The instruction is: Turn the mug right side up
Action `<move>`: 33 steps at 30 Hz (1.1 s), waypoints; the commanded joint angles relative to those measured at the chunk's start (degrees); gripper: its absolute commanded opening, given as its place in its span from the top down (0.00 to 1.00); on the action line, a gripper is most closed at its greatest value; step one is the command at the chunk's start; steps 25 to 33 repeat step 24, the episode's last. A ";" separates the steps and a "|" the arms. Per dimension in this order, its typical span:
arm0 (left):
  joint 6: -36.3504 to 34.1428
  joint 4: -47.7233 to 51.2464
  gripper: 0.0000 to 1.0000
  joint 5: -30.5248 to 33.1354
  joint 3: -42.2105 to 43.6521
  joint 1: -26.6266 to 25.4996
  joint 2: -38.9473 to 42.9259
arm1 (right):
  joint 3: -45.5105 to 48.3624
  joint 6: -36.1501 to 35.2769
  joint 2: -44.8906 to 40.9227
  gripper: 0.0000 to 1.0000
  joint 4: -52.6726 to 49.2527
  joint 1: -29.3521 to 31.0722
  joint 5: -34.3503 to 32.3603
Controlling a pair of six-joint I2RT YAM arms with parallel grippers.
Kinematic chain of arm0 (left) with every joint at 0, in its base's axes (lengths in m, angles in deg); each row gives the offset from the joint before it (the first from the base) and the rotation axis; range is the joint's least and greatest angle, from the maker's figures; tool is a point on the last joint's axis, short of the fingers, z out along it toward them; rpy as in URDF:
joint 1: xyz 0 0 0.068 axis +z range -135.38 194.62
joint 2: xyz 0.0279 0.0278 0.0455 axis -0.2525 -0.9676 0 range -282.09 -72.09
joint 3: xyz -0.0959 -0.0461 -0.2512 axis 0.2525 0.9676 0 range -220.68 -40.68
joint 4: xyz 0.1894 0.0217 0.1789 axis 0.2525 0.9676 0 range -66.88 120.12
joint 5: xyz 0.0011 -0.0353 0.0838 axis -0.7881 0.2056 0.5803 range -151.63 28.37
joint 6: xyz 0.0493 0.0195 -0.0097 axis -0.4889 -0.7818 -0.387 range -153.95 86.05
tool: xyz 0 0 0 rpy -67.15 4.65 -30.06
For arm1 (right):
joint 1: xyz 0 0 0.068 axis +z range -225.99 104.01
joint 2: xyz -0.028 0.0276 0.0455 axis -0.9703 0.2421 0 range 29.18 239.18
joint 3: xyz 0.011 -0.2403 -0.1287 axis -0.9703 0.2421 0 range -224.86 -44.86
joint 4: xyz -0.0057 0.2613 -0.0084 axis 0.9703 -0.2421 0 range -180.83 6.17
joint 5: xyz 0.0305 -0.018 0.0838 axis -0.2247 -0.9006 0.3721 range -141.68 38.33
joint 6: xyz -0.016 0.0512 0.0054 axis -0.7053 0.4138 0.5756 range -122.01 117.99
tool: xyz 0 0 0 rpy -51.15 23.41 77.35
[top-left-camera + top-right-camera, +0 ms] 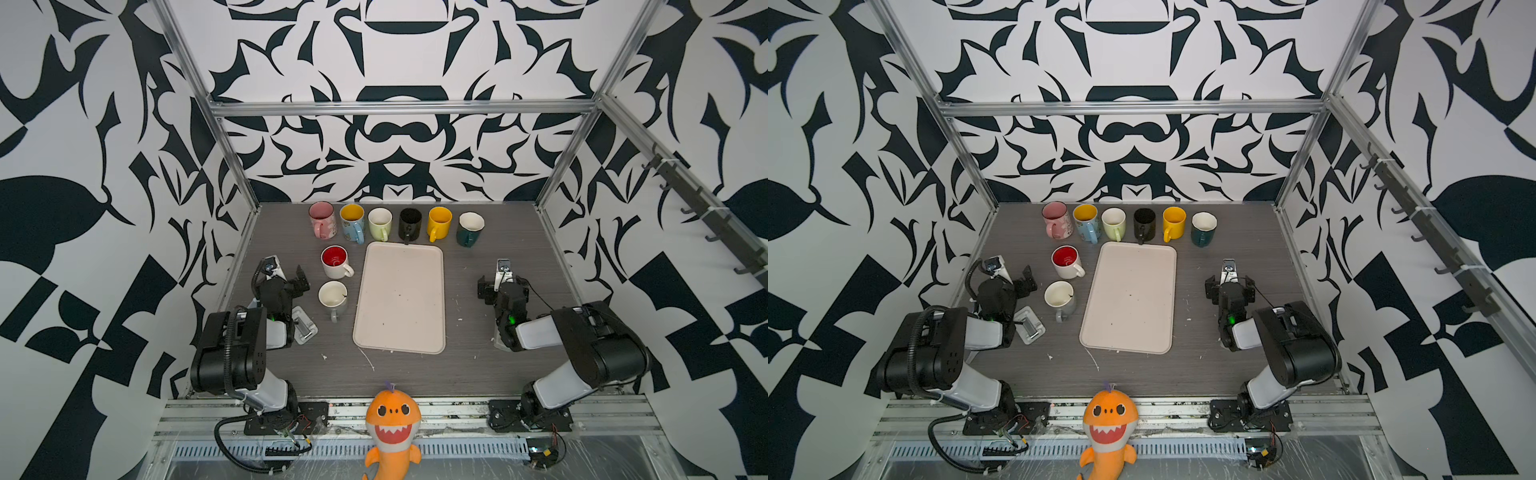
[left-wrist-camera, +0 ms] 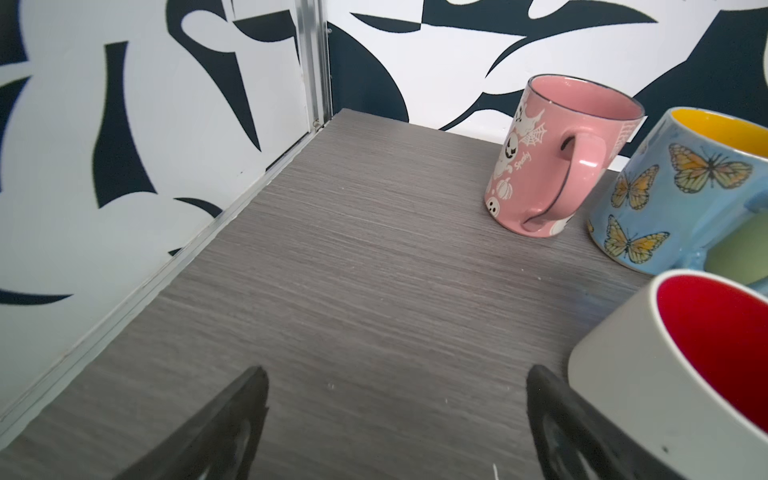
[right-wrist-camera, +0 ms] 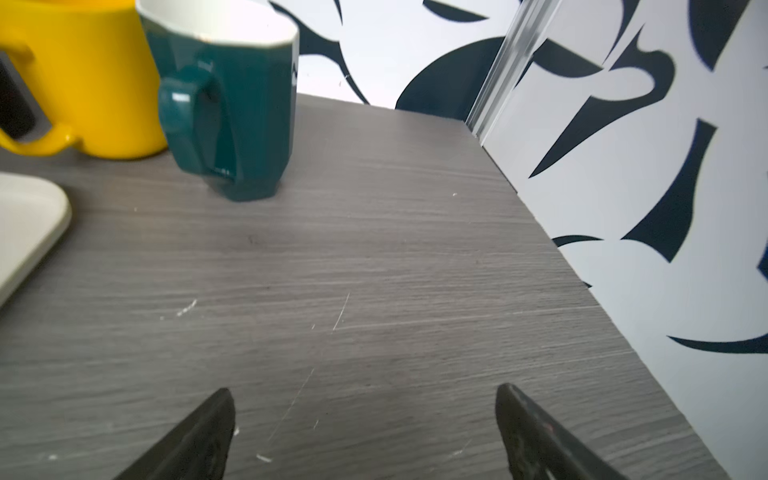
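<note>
L gripper point(image 2: 397, 374): two dark fingers point(image 2: 237, 415) fill the near edge of the wrist cam, spread wide, nothing btw them but bare grey table point(image 2: 353, 270). One finger sits just beside the white mug w/ red inside point(image 2: 623, 374); can't tell if they touch. Past that stand the pink ghost-print mug point(image 2: 540, 166) and the blue butterfly mug point(image 2: 665, 199), both upright, handles toward the cam.

R gripper point(image 3: 365, 390): fingers likewise spread wide and empty over bare tabletop. Ahead of it is the teal mug point(image 3: 241, 104), upright, handle toward the cam, w/ the yellow mug point(image 3: 104, 83) just beside it. A corner of the cream tray point(image 3: 33, 216) shows too.

In both top views the arms are folded low, one each side of the tray, which lies bare mid-table. Back row along the wall, L to R: pink, butterfly, pale green mug point(image 1: 380, 224), black mug point(image 1: 410, 224), yellow, teal. The black mug's handle reaches the tray's far edge. Two more stand btw the L gripper and the tray: the red-inside one and, nearer the front, a grey mug point(image 1: 332, 297) w/ white inside. All eight stand mouth up. A small metal bracket point(image 1: 305, 326) lies by the L arm. An orange shark plush point(image 1: 392, 419) sits at the front rail.
</note>
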 commanded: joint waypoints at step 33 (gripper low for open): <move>0.98 5.66 0.01 -0.18 -2.00 0.33 0.40 | -3.43 4.43 -1.07 0.00 -2.92 -2.95 -1.35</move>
